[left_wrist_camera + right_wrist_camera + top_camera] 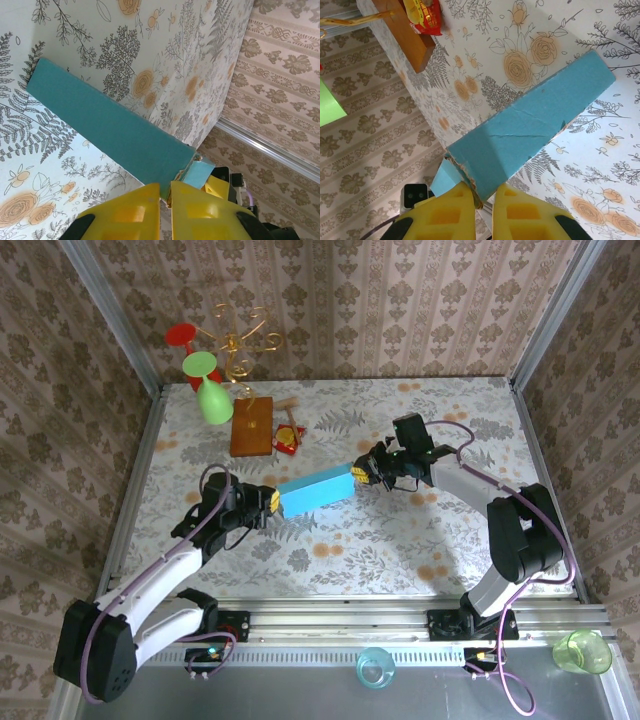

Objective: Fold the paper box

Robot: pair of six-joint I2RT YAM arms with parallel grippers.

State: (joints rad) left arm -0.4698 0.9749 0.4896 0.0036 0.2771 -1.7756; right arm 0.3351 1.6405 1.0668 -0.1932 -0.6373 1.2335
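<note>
Closest in, the yellow pads of my left claw (165, 186) are pressed almost together, pinching the near end of the paper box (110, 130), where a pale flap (200, 172) sticks out just beside them. Seen from above, the box lies slantwise in the middle of the counter (400, 540), a long blue bar stretched between my two claws. At its right end my right claw (482, 187) is likewise closed down on the box's ragged edge, with another pale flap poking out to one side.

I judge the job well along. The sheet already stands as a closed long body, and what seems left is tucking in the end flaps.

The box carries no print that I can see. The red packet (422, 15) by the wooden board (405, 35) has yellow lettering, too small to read.
</note>
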